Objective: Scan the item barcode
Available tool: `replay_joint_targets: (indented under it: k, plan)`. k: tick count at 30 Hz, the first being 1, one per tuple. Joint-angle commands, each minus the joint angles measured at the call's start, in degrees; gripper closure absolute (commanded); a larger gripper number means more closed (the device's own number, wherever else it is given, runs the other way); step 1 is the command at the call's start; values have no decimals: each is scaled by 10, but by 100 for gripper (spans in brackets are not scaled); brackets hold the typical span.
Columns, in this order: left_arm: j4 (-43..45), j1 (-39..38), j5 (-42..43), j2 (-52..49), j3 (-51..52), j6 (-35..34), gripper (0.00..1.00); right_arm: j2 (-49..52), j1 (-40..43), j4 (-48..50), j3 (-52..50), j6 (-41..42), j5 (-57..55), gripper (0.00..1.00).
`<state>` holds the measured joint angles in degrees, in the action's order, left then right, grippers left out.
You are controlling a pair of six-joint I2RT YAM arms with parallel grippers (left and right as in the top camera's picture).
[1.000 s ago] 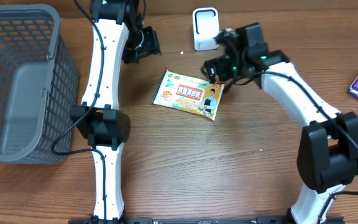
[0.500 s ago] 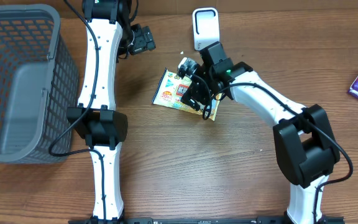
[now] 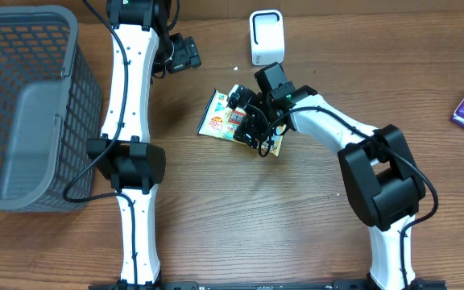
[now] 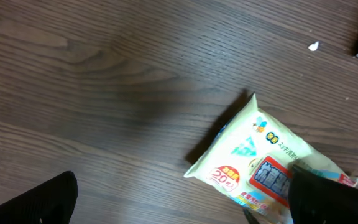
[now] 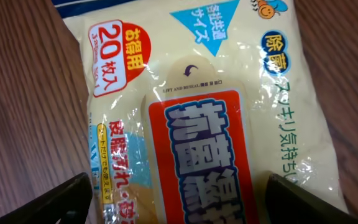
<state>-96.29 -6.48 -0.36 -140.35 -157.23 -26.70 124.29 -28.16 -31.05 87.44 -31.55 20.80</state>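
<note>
Wood-grain table (image 3: pixel 296 225). Your right gripper (image 5: pixel 182 200), jaws spread, is over the cream wipes pack (image 5: pixel 229 74), which has a red label and a red "20" badge. Left gripper (image 3: pixel 188 55) is apart from the pack, wide and empty.

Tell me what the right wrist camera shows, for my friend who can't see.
A yellow wipes packet with a red label fills the view, lying on a brown wooden table. The open pincer hangs just above it, a dark fingertip in each bottom corner.
</note>
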Motion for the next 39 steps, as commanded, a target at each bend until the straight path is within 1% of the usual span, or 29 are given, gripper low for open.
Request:
replay_joint_targets:
  k: [1, 6, 9, 10, 11, 12, 13, 14, 15, 16, 17, 19, 20, 22, 26, 31, 34, 35, 37, 38, 39]
  plan:
    - [-5, 4, -26, 13, -11, -4, 1, 19, 2, -1, 9, 3, -1, 10]
    - [-5, 7, -25, 13, -11, -4, 0, 22, 2, -1, 9, 5, -40, 8]
    - [-5, 9, -26, 13, -11, -3, 0, 47, 1, -1, 9, 4, -50, 9]
    - [-5, 9, -26, 13, -11, -3, 0, 56, 1, -1, 9, 4, -50, 10]
    - [-5, 9, -26, 13, -11, -3, 0, 59, 1, 0, 9, 4, -51, 15]
    - [-5, 9, -26, 13, -11, -3, 0, 59, 1, 2, 9, 5, -51, 17]
    - [-5, 8, -26, 13, -11, -3, 0, 59, -1, 10, 9, 16, -52, 25]
    - [-5, 9, -26, 13, -11, -3, 1, 59, -3, 15, 9, 26, -54, 29]
    - [-5, 9, -26, 13, -11, -3, 0, 59, -5, 14, 9, 27, -58, 35]
    - [-5, 9, -26, 13, -11, -3, 0, 59, -6, 14, 9, 31, -66, 51]
    - [-5, 9, -26, 13, -11, -3, 1, 59, -7, 14, 9, 36, -74, 64]
    - [-5, 9, -26, 13, -11, -3, 1, 59, -8, 14, 14, 71, -97, 82]
    - [-5, 9, -26, 13, -11, -3, 0, 56, -9, 14, 21, 96, -105, 95]
    - [-5, 9, -26, 13, -11, -3, 0, 46, -9, 12, 36, 134, -109, 96]
    - [-5, 9, -26, 13, -11, -3, 0, 20, -5, 12, 64, 173, -112, 96]
    - [-5, 9, -26, 13, -10, -3, 0, -16, 9, 12, 115, 263, -177, 96]
    - [-5, 9, -26, 13, -8, -3, 0, -37, 29, 14, 158, 301, -186, 96]
    - [-5, 9, -26, 13, -7, -3, 0, -42, 36, 19, 171, 316, -195, 96]
    - [-5, 9, -26, 13, -3, -4, 0, -45, 47, 46, 189, 365, -253, 96]
    - [-5, 9, -26, 12, -3, -4, 0, -45, 52, 74, 189, 389, -286, 96]
    - [-5, 8, -26, 12, -3, -4, 0, -45, 55, 93, 189, 395, -298, 96]
